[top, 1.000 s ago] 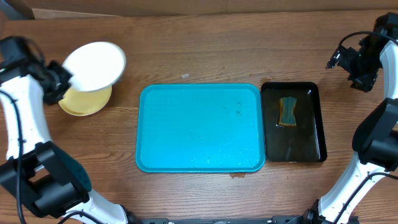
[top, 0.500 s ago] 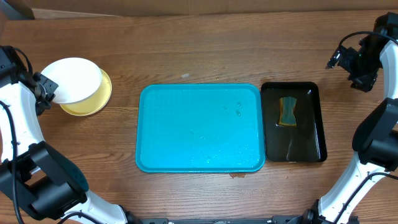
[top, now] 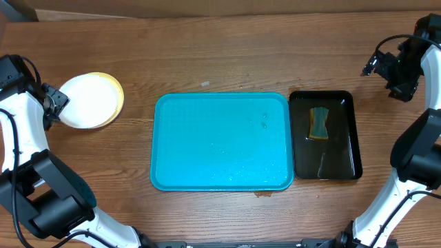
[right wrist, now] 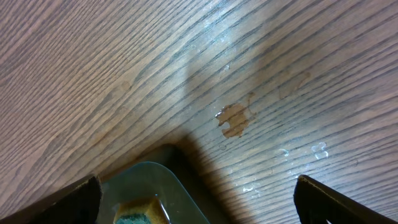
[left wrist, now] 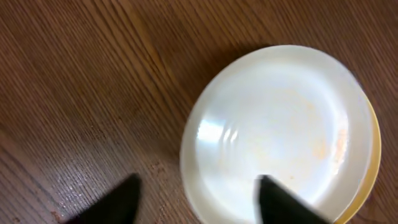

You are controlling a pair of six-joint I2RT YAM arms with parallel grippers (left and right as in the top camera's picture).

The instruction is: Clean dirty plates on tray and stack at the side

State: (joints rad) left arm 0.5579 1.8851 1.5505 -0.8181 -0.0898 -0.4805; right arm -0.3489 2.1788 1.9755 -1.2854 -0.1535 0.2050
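A white plate (top: 86, 102) lies stacked on a pale yellow-green plate (top: 119, 96) at the left of the table, only that plate's rim showing. In the left wrist view the white plate (left wrist: 280, 124) carries faint orange smears, and the yellow-green rim (left wrist: 374, 152) peeks out on its right. My left gripper (top: 56, 103) (left wrist: 199, 202) is open, straddling the white plate's near rim, one finger over the plate and one over the wood. The turquoise tray (top: 220, 145) holds no plates, only water drops. My right gripper (top: 387, 71) (right wrist: 199, 205) hangs open at the far right.
A black tray (top: 348, 138) (right wrist: 180, 163) right of the turquoise tray holds water and a yellow-green sponge (top: 318, 122) (right wrist: 138, 213). A small brown stain (right wrist: 235, 119) marks the wood below the right gripper. A cardboard edge runs along the table's back.
The white plate, held tilted above the yellow-green plate a second ago, came down flat onto it. My left gripper went from shut on it to open. The right arm stayed still.
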